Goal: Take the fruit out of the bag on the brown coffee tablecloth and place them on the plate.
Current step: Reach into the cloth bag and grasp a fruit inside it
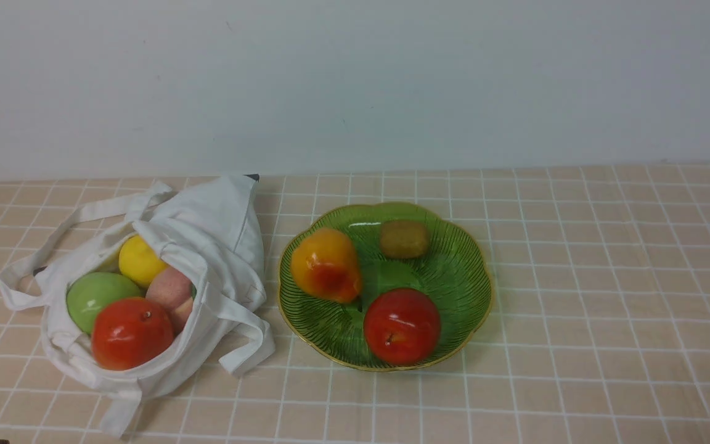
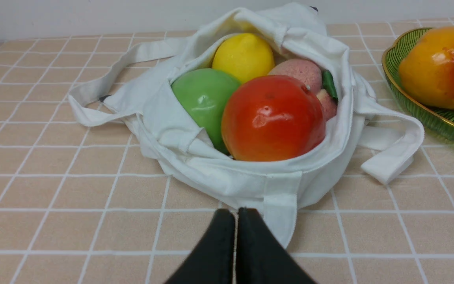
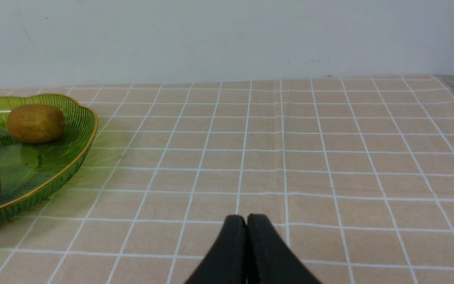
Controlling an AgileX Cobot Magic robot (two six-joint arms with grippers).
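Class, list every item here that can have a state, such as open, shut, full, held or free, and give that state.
bag: lying open, four fruits inside
orange-red fruit: in bag, free
green apple: in bag, free
lemon: in bag, free
peach: in bag, partly hidden
plate: holds red apple, kiwi, orange-yellow fruit
left gripper: shut, empty
right gripper: shut, empty

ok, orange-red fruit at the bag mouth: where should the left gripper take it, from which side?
From above, probably, across its widest part. The orange-red fruit sits frontmost in the bag, top exposed, hem covering only its low near side. The green apple crowds its left and the peach its far right, so close near-to-far. The left gripper is shut; open first.
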